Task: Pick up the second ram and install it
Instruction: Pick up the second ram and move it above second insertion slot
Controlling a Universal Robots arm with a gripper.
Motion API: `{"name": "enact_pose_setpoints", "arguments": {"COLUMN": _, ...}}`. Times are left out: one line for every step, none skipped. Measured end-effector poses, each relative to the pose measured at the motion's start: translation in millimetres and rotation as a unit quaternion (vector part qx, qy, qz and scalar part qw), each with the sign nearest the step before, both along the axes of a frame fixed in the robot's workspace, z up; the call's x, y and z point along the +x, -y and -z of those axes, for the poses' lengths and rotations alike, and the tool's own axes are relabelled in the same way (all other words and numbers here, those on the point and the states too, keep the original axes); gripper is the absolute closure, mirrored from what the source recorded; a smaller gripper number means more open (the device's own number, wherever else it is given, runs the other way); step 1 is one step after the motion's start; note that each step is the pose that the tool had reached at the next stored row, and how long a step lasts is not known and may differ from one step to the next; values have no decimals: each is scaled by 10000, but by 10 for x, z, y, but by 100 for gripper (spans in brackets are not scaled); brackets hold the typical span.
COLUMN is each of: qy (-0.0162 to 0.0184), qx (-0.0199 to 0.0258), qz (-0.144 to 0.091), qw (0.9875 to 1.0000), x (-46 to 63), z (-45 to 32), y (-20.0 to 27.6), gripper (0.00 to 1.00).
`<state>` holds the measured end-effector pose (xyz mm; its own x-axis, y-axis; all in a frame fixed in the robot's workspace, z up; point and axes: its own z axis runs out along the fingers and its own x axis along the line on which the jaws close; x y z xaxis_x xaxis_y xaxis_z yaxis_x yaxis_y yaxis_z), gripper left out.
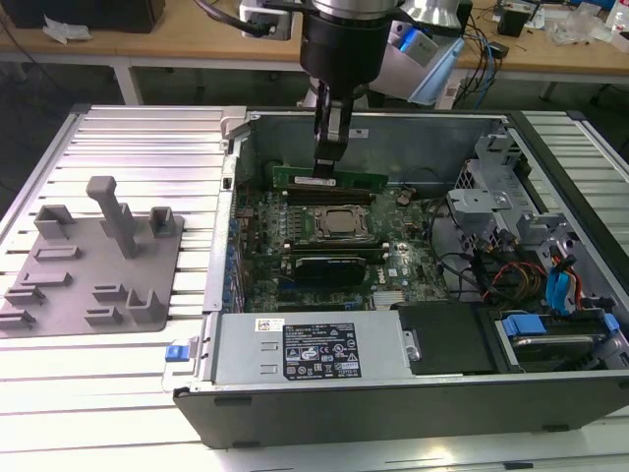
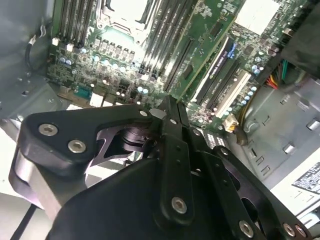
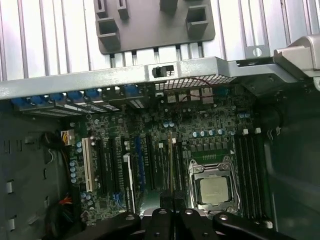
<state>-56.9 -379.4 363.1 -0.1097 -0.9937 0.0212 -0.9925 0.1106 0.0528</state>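
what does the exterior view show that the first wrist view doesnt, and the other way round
Exterior view, not first wrist: the power supply, the drive cage, and the second ram seen broadside as a green stick. First wrist view, not exterior: the white expansion slot. Both: the claw shut on the ram, the CPU socket and the gray holder tray.

No print is reading clearly anywhere; a black-and-white label (image 1: 321, 351) is sitting on the near metal cover (image 1: 236, 362), its lettering too small.
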Motion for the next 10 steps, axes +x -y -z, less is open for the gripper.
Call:
{"name": "enact_pose_setpoints", "arguments": {"qy": 0, "qx": 1, "qz": 0, "qw": 10000, "x": 0, "z": 18, "y": -32, "gripper": 91}}
{"name": "enact_pose_setpoints", "arguments": {"qy": 1, "qx": 1, "qz": 1, "qw": 10000, "x": 0, "z": 39, "y": -70, "gripper": 91}}
{"name": "enact_pose_setpoints", "arguments": {"qy": 0, "qx": 0, "qz": 0, "qw": 10000, "x": 0, "z": 54, "y": -98, "gripper": 91}}
{"name": "enact_pose_setpoints", "arguments": {"qy": 0, "qx": 0, "qz": 0, "qw": 10000, "x": 0, "z": 70, "y": -128, "gripper": 91}}
{"name": "enact_pose_setpoints", "arguments": {"qy": 1, "qx": 1, "qz": 0, "qw": 10000, "x": 0, "z": 77, "y": -140, "gripper": 91}}
{"name": "enact_pose_setpoints", "arguments": {"qy": 1, "qx": 1, "qz": 0, "qw": 10000, "x": 0, "z": 95, "y": -166, "gripper": 91}}
{"name": "enact_pose_setpoints", "arguments": {"qy": 0, "qx": 0, "qz": 0, "qw": 10000, "x": 0, "z": 109, "y": -182, "gripper": 91}}
{"name": "enact_pose_setpoints", "arguments": {"qy": 0, "qx": 0, "qz": 0, "qw": 10000, "x": 0, "z": 120, "y": -190, "gripper": 91}}
{"name": "enact_pose_setpoints", "arguments": {"qy": 1, "qx": -1, "qz": -8, "qw": 10000, "x": 1, "z": 150, "y": -194, "gripper": 91}}
{"name": "enact_pose_setpoints", "arguments": {"qy": 1, "qx": -3, "qz": -31, "qw": 10000, "x": 4, "z": 177, "y": -195, "gripper": 91}}
